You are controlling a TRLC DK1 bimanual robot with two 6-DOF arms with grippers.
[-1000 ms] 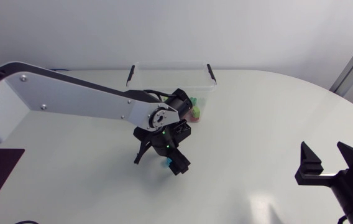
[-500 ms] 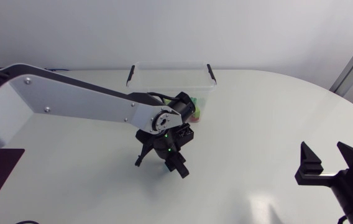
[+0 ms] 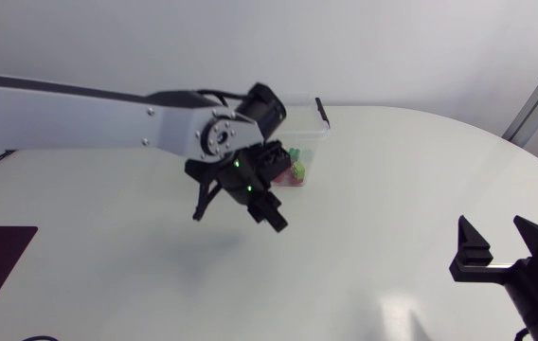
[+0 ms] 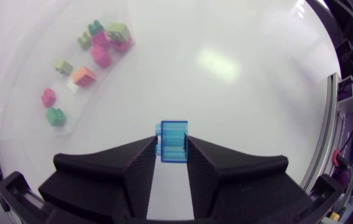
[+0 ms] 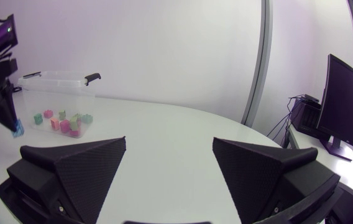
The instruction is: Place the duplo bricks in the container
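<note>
- Most of the job looks done: about eight small bricks in green, pink and orange lie in the clear container at the far edge of the worktop.
- I see no loose brick on the bare worktop, though the left arm hides part of it.
- One blue brick is left. The left pincer pinches it at the fingertips, in the air over the middle of the worktop, just short of the container.
- By my guess, what remains is to carry it over the rim and let go.
- The blue brick is only slightly longer than wide. Its longer side runs along the fingers and points down at the worktop. I cannot tell which face has the studs.
- The right pincer is spread and empty, by the near right corner.
</note>
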